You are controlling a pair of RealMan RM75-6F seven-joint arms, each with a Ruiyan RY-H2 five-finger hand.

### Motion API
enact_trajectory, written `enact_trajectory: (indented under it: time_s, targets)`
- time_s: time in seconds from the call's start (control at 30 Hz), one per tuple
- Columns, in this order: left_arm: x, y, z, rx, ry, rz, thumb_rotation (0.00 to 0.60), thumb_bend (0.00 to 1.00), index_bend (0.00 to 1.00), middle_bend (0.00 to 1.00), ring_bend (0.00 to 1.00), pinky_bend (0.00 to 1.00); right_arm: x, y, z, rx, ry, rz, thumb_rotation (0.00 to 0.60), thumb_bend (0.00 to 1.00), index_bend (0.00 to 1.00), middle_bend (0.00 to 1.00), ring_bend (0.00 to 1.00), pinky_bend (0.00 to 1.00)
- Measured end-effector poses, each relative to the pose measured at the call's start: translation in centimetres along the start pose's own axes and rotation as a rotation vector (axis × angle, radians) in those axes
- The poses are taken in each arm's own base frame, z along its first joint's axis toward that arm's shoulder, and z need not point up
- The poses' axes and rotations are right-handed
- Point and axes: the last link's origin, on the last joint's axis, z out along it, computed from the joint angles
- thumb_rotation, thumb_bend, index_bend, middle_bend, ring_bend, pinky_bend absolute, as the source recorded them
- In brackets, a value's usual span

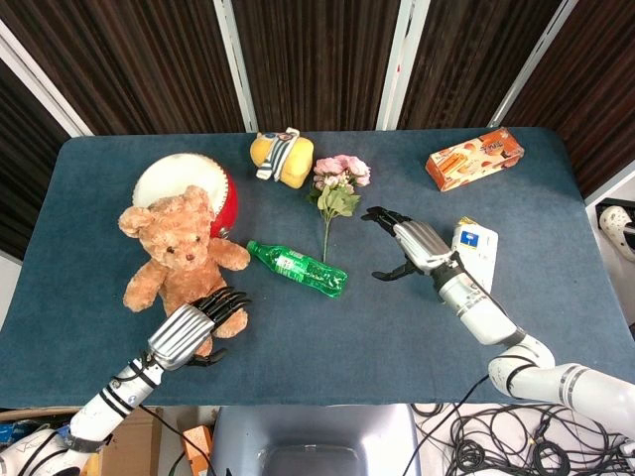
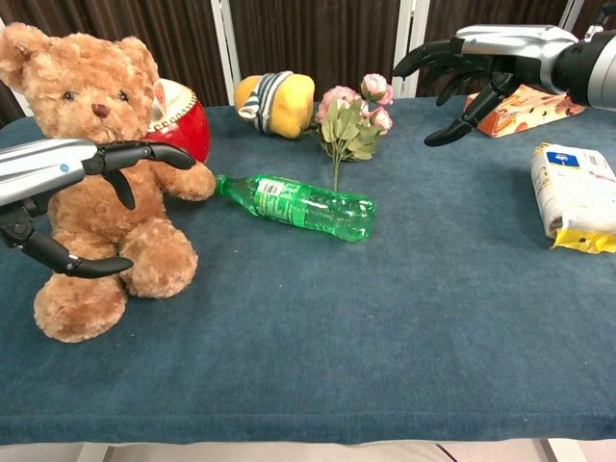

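Observation:
A brown teddy bear [image 1: 179,248] [image 2: 96,164] sits at the table's left. My left hand [image 1: 193,327] [image 2: 67,183] hovers just in front of it with fingers spread near its leg, holding nothing. A green plastic bottle [image 1: 298,268] [image 2: 303,205] lies on its side in the middle. My right hand [image 1: 407,243] [image 2: 481,58] is raised above the cloth with fingers apart and empty, between the bottle and a white packet [image 1: 476,248] [image 2: 576,197].
On the blue table [image 1: 347,337] there is a pink flower sprig [image 1: 337,183] [image 2: 351,115] behind the bottle, a yellow plush toy [image 1: 281,157] [image 2: 274,101], a red and white drum [image 1: 189,188] [image 2: 178,120] behind the bear, and an orange box [image 1: 474,159] [image 2: 525,108] at the far right.

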Motion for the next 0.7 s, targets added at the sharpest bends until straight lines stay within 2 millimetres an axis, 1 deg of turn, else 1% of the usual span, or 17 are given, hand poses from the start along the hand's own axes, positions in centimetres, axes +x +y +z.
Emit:
enact_trajectory:
  time_s: [0.17, 0.37, 0.53, 0.7]
  targets:
    - [0.1, -0.1, 0.2, 0.007, 0.006, -0.007, 0.600, 0.28, 0.15, 0.13, 0.08, 0.35, 0.1, 0.0, 0.0, -0.020, 0.001, -0.001, 0.600, 0.06, 0.19, 0.08, 0.11, 0.24]
    - [0.1, -0.4, 0.2, 0.017, -0.007, -0.002, 0.600, 0.28, 0.16, 0.13, 0.08, 0.35, 0.4, 0.1, -0.5, -0.034, 0.006, -0.024, 0.600, 0.06, 0.19, 0.08, 0.11, 0.24]
    - [0.4, -0.8, -0.1, 0.036, -0.004, 0.005, 0.600, 0.28, 0.21, 0.13, 0.08, 0.35, 0.9, 0.3, -1.5, -0.038, 0.013, -0.035, 0.600, 0.06, 0.19, 0.08, 0.11, 0.24]
    - [1.1, -1.2, -0.6, 0.072, 0.033, 0.017, 0.600, 0.28, 0.22, 0.19, 0.13, 0.35, 1.4, 0.5, -3.0, -0.046, 0.020, -0.093, 0.600, 0.06, 0.23, 0.08, 0.11, 0.24]
